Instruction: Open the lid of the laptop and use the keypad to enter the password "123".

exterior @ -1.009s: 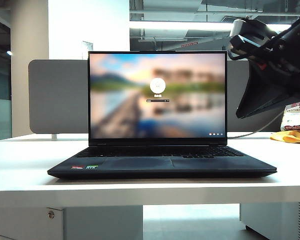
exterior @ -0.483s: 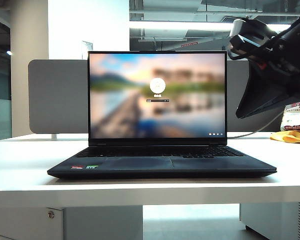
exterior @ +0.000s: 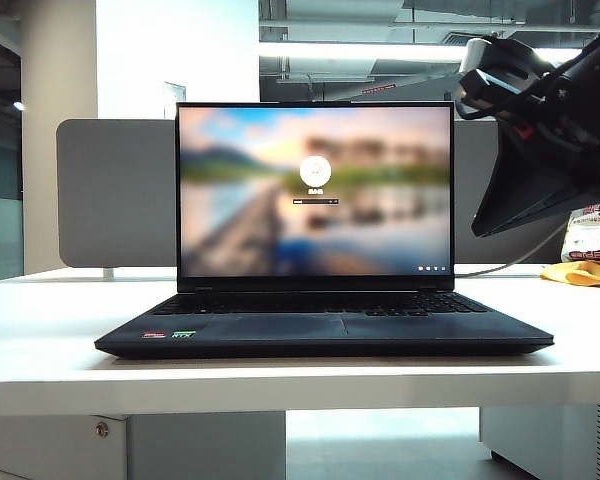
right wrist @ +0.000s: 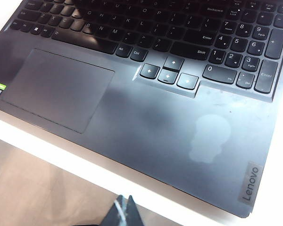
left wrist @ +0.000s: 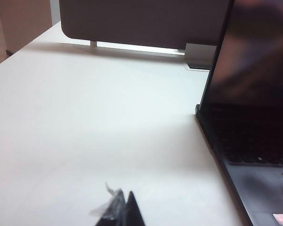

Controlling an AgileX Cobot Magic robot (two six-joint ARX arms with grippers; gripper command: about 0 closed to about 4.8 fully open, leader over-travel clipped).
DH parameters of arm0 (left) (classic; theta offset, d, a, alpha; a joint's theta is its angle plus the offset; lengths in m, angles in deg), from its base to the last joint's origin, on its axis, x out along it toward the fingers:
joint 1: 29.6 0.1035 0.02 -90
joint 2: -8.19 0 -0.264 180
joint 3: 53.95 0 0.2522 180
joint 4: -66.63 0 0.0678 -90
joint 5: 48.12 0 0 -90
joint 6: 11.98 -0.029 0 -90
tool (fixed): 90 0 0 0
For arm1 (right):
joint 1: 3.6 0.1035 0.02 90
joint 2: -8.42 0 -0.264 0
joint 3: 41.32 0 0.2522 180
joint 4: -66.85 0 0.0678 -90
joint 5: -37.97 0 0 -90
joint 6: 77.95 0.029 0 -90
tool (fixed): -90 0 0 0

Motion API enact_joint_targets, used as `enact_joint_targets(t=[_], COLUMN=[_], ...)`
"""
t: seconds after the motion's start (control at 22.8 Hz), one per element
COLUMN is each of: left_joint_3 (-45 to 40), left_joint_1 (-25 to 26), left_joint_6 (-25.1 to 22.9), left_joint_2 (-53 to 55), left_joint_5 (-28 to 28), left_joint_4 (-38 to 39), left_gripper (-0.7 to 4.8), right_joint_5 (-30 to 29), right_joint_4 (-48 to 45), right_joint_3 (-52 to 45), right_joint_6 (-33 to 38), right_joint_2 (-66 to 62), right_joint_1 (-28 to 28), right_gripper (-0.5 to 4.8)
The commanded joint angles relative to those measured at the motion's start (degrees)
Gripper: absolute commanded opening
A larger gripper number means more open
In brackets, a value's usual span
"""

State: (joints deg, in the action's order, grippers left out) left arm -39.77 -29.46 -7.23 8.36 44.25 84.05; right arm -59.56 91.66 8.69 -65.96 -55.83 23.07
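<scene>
Matte-black laptop (exterior: 325, 325) square on a white table (exterior: 40, 350), lid (exterior: 315, 190) up and near vertical, screen lit with a blurred lakeside scene, a round account icon and a thin entry bar at mid-screen. Small red and green stickers (exterior: 170, 334) on the front left palm rest. Grey divider (exterior: 115, 195) with rounded corners upright behind the lid. Yellow and orange clutter (exterior: 585, 262) at the table's far right edge, too partly seen to name.

Right gripper (right wrist: 125, 211) raised above the laptop's front right corner, fingertips pressed together into one dark point, clenched on nothing. From its wrist camera: number pad (right wrist: 247, 49) with keys 1, 2 and 3 legible, arrow keys (right wrist: 169, 74) beside it, touchpad (right wrist: 56, 89) nearer the stickers, brand label (right wrist: 250, 182) at the corner, a pale smudge (right wrist: 210, 139) on the palm rest. In the exterior view, the right arm (exterior: 540, 130) dark and bulky, high at the right, beside the lid's upper corner and apart from it.

Left gripper (left wrist: 122, 212) raised over bare table, well to the left of the laptop, tips meeting in a narrow wedge, clenched and empty, with a scrap of clear tape (left wrist: 106, 200) at the tip. Laptop's left edge (left wrist: 212, 136) and dark screen side-on in that view.
</scene>
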Motion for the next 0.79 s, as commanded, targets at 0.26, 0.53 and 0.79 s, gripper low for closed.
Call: enact_joint_targets(t=[0.26,0.53,0.79], left_joint_3=[0.0,0.0,0.0], left_joint_1=[0.0,0.1,0.1], left_joint_6=[0.2,0.2,0.1], left_joint_2=[0.0,0.0,0.0], left_joint_5=[0.1,0.0,0.1], left_joint_4=[-0.7,-0.7,-0.7], left_gripper=[-0.03,-0.03,-0.03], right_joint_5=[1.6,1.4,1.6], right_joint_4=[0.6,-8.4,-21.8], right_joint_3=[0.3,-9.6,-24.2], right_joint_6=[-6.6,-8.5,-5.8], right_joint_2=[10.3,33.8,49.1], right_joint_1=[-4.7,-22.3,-26.8], right_gripper=[-0.01,-0.01,-0.01])
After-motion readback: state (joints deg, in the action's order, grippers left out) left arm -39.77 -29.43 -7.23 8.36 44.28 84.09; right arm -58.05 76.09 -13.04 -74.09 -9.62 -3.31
